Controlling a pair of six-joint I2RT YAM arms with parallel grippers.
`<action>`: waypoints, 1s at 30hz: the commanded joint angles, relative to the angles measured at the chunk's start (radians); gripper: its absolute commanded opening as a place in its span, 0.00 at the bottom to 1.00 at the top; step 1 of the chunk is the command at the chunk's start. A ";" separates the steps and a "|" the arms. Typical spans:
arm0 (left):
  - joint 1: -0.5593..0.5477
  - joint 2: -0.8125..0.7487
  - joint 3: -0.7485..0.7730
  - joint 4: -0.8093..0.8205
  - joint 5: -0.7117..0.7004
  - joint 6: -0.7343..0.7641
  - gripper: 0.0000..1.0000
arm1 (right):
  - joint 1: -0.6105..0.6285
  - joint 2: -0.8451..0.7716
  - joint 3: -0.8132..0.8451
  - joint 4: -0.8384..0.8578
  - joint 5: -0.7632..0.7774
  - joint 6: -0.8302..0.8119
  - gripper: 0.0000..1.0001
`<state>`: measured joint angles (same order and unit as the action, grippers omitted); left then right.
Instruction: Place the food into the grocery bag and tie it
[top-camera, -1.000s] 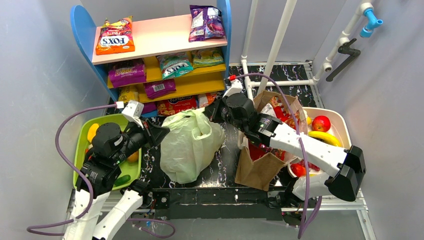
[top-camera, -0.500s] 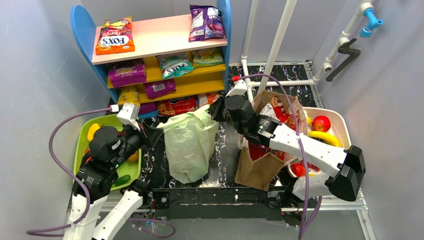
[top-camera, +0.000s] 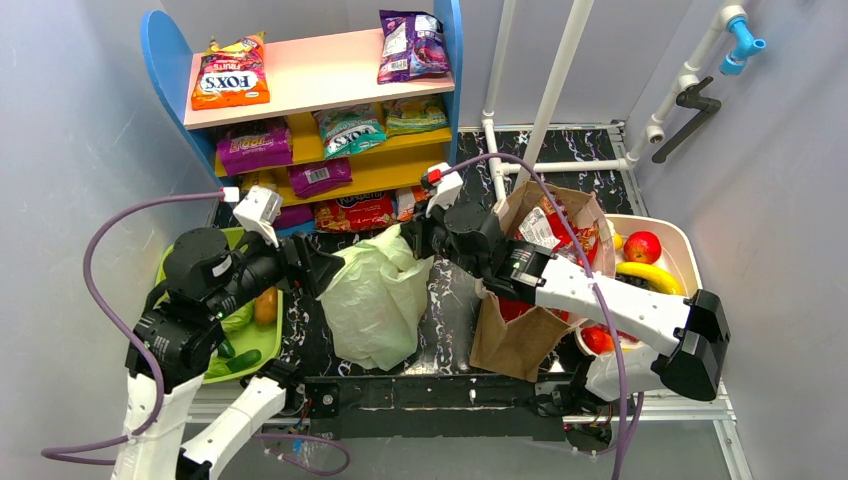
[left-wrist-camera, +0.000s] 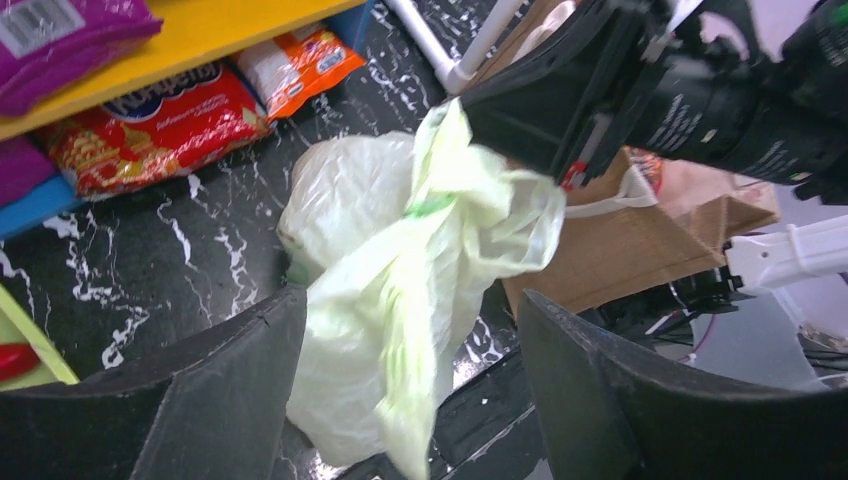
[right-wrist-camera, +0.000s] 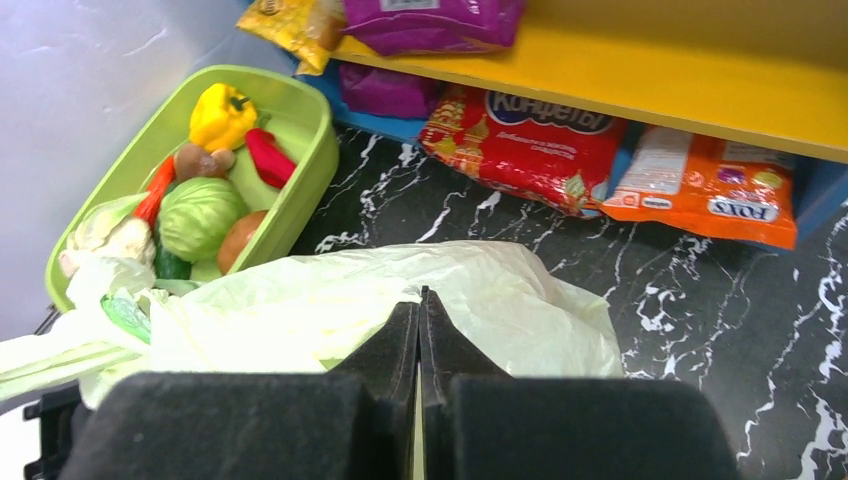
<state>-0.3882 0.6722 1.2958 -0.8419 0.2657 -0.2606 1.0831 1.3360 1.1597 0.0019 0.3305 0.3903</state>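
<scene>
The pale-green grocery bag (top-camera: 375, 300) stands bulging in the middle of the table; its contents are hidden. My right gripper (top-camera: 412, 240) is shut on the bag's gathered top at its upper right, and a thin strip of plastic shows between the closed jaws (right-wrist-camera: 420, 296). My left gripper (left-wrist-camera: 412, 300) is open wide at the bag's left side. A loose fold of the bag (left-wrist-camera: 410, 330) hangs between its fingers (left-wrist-camera: 230, 390) without being pinched. Food lies in the green tray (right-wrist-camera: 310, 110): a yellow pepper (right-wrist-camera: 222, 115), a green cabbage (right-wrist-camera: 200, 215) and an orange-brown round piece (right-wrist-camera: 240, 240).
A blue and yellow shelf (top-camera: 320, 110) with snack packets stands behind the bag. A brown paper bag (top-camera: 520, 330) is under my right arm. Beyond it a white tub (top-camera: 680, 240) holds an apple and a banana. White pipes (top-camera: 555, 80) rise at the back.
My left gripper has opened and let go of the bag, after drawing left and coming back to the bag's side. The right gripper turned almost in place, still shut on the bag.
</scene>
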 joint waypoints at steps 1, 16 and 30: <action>0.003 0.065 0.084 -0.036 0.102 0.072 0.75 | 0.018 0.006 0.071 0.034 0.027 -0.057 0.01; 0.003 0.088 -0.067 -0.044 0.185 0.055 0.42 | 0.018 0.024 0.099 0.001 0.076 -0.054 0.01; 0.003 0.124 -0.044 -0.011 0.147 0.052 0.26 | 0.020 0.025 0.101 0.000 0.064 -0.050 0.01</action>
<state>-0.3882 0.7933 1.2297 -0.8604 0.4202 -0.2113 1.1004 1.3628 1.2116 -0.0227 0.3897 0.3504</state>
